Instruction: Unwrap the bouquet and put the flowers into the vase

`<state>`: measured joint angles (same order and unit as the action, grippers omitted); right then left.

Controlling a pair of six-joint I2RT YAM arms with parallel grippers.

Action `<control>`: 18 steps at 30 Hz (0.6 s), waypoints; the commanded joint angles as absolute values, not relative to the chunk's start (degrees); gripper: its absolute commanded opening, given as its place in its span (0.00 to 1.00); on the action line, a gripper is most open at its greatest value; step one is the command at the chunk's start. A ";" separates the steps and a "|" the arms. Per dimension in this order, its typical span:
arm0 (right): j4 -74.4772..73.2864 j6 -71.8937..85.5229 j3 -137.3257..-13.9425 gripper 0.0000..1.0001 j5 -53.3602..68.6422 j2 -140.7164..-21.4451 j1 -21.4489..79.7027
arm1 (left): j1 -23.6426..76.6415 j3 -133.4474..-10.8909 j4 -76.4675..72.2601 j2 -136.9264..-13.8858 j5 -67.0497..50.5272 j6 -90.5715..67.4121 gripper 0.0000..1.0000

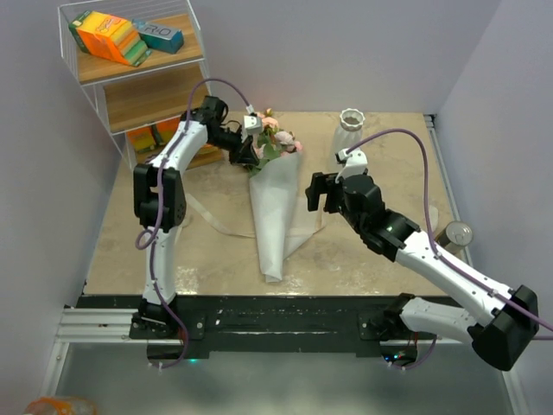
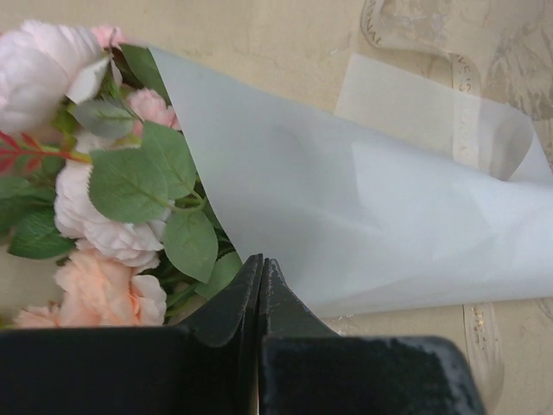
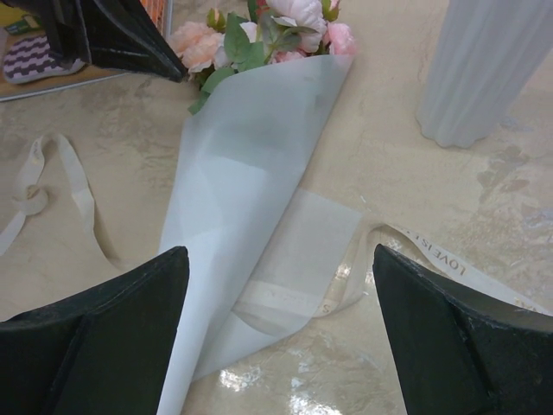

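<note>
Bouquet (image 1: 270,207): pink roses, green leaves, pale paper cone; lies mid-frame, mouth at closed left pincer (image 1: 244,157), right pincer (image 1: 321,194) agape beside.

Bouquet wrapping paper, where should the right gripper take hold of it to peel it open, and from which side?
Probably the loose flap jutting from the paper cone's right side, about mid-length. Come in low from the right with the open right gripper, jaws across the flap's free edge. It lies flat outside the cone, and the ribbon is already untied.
</note>
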<state>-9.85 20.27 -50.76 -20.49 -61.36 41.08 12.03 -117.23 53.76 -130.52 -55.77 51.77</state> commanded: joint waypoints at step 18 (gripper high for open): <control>-9.05 20.21 -50.54 0.90 -20.39 -58.09 41.13 | 11.87 -117.51 56.35 -132.54 -56.43 53.53 0.28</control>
<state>-9.85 20.34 -50.74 -21.41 -58.72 41.08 12.03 -117.43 59.22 -132.20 -56.25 55.05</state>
